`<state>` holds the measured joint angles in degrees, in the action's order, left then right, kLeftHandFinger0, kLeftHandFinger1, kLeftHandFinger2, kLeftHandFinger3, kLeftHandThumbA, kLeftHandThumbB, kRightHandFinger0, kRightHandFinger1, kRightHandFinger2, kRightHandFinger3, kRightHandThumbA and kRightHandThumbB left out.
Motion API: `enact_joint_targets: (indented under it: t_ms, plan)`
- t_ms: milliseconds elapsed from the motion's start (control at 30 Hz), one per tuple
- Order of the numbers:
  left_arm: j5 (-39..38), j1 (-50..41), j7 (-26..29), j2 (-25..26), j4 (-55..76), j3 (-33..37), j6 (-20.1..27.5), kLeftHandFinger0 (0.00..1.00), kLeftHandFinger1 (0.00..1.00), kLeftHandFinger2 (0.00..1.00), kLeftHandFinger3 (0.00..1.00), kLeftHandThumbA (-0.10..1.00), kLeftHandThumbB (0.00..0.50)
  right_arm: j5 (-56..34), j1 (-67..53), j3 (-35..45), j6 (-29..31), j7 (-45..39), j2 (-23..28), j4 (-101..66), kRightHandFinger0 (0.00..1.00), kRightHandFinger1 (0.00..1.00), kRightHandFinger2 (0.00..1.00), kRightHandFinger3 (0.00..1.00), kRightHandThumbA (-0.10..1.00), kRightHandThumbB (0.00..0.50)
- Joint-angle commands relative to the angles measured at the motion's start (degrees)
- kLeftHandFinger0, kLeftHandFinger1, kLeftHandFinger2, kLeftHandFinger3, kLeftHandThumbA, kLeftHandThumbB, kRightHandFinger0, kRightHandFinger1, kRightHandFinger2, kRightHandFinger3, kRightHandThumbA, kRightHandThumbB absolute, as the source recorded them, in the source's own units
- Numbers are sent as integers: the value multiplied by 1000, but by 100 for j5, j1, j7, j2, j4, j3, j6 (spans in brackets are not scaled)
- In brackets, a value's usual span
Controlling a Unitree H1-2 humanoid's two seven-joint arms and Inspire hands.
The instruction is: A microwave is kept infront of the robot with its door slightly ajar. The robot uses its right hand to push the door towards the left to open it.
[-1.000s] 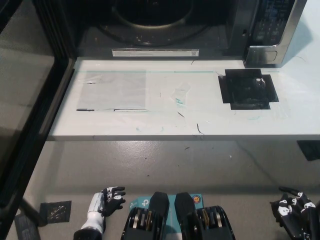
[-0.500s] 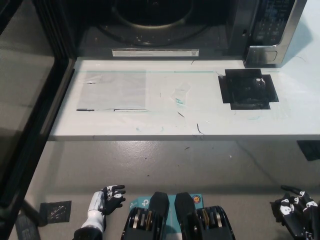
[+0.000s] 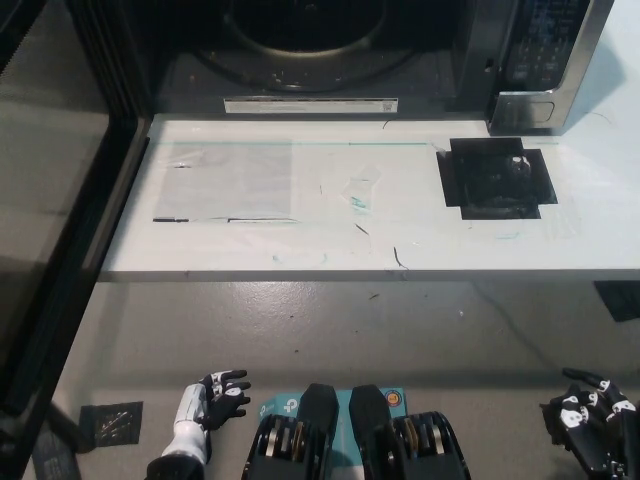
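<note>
The microwave [image 3: 330, 60] sits on the white table [image 3: 400, 250], far up from both hands, and its door [image 3: 50, 220] is swung wide open, above the left hand [image 3: 222, 395]. That hand rests low with loose, empty fingers. The right hand [image 3: 592, 430] hangs low too, holding nothing, fingers apart.

microwave [image 3: 400, 60] behind table [image 3: 300, 255], door [image 3: 50, 200] left

- Looks like a robotics test lab rather than a home kitchen.
- Bare grey concrete floor [image 3: 330, 330], scuffed, with black tape patches stuck to it.
- Plain white table [image 3: 330, 245] — marked with a black tape square [image 3: 497, 177], clear tape and pen strokes.
- Microwave [image 3: 320, 60] set on that table, not on a kitchen counter.
</note>
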<state>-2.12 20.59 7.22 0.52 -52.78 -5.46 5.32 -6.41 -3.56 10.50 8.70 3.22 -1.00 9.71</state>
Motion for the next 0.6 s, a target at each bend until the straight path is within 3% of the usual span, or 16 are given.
enact_joint_targets:
  t_ms: [0, 100, 233, 300, 400, 467, 500, 567]
  plan:
    - [-68, 206, 89, -40, 51, -68, 74, 597, 527, 561, 516, 24, 67, 49, 98, -8, 187, 43, 50, -86, 63, 128, 342, 572, 293, 216]
    - [-56, 191, 45, -26, 79, -45, 30, 593, 523, 557, 520, 41, 72, -5, 96, -7, 192, 3, 51, -92, 57, 115, 321, 564, 289, 220]
    - [12, 245, 128, -13, 42, -4, 15, 666, 568, 572, 493, 58, 80, 11, 119, -2, 177, 29, 46, -109, 57, 118, 321, 561, 289, 221]
    - [89, 245, 123, 13, 5, 65, 98, 656, 568, 584, 520, 61, 59, 21, 123, -1, 199, 35, 47, -94, 50, 113, 316, 560, 291, 221]
    - [37, 248, 124, 3, 23, 32, 19, 720, 619, 629, 536, 72, 60, 41, 124, 3, 186, 61, 38, -105, 45, 110, 315, 556, 280, 214]
    - [112, 250, 132, 29, 29, 91, -37, 714, 611, 637, 553, 111, 63, 51, 126, 3, 164, 73, 38, -106, 47, 103, 309, 549, 276, 214]
    - [79, 235, 139, 11, 86, 65, -65, 662, 567, 605, 540, 90, 58, 40, 125, 4, 169, 70, 35, -108, 47, 109, 315, 550, 272, 212]
    - [91, 254, 130, 25, 10, 82, 32, 657, 565, 601, 537, 81, 53, 47, 128, 1, 182, 68, 41, -97, 49, 109, 315, 551, 271, 212]
